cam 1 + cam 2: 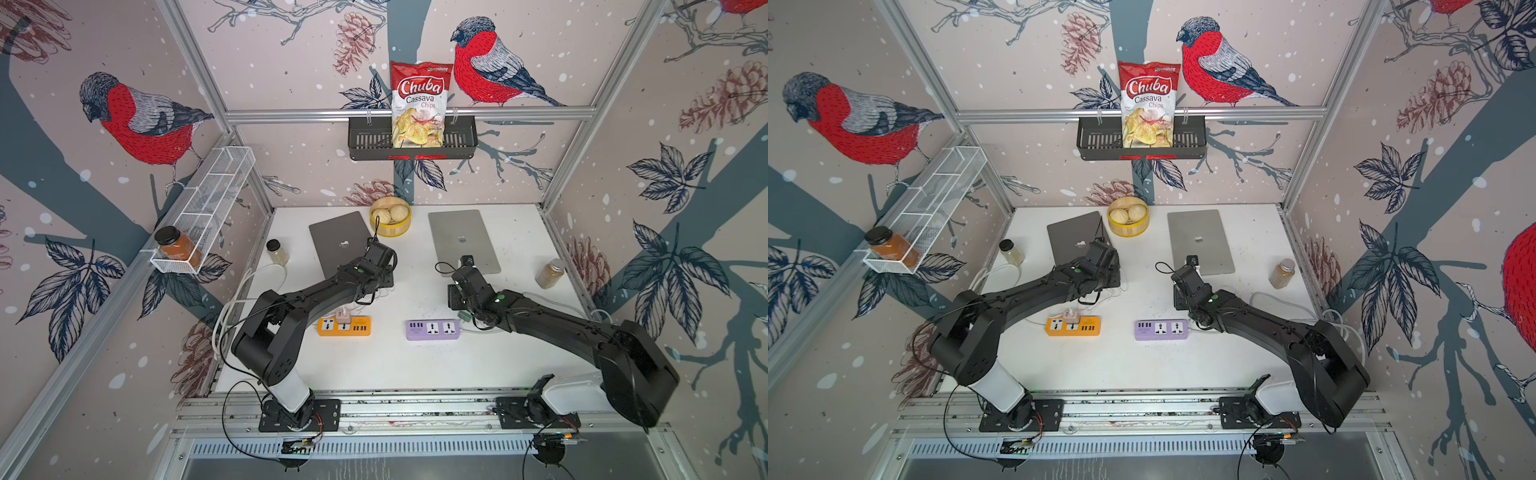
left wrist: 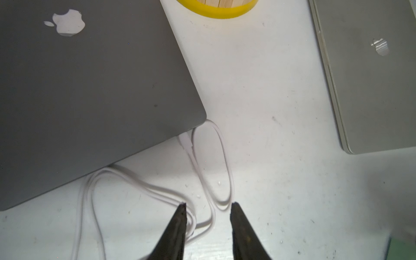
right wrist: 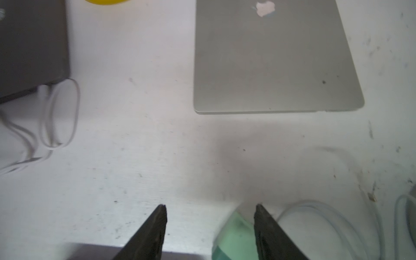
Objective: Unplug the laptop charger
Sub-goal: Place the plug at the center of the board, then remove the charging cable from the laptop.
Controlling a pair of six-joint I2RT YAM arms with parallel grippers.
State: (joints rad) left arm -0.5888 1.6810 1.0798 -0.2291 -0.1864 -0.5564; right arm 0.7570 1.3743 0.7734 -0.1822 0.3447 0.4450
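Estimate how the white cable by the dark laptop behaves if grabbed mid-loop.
Probably floppy: the cable lies in loose loops, so a pull likely just takes up slack first. Looks thin and light, so it may slip from a pinch. The connector at the dark laptop looks stiffer, a likelier grip spot.

white charger cable (image 2: 186, 141) meets dark laptop (image 2: 90, 90) edge near corner; fingers (image 2: 176, 231) apart above cable loops.

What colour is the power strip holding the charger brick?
Orange; power strip clearest in a top view.
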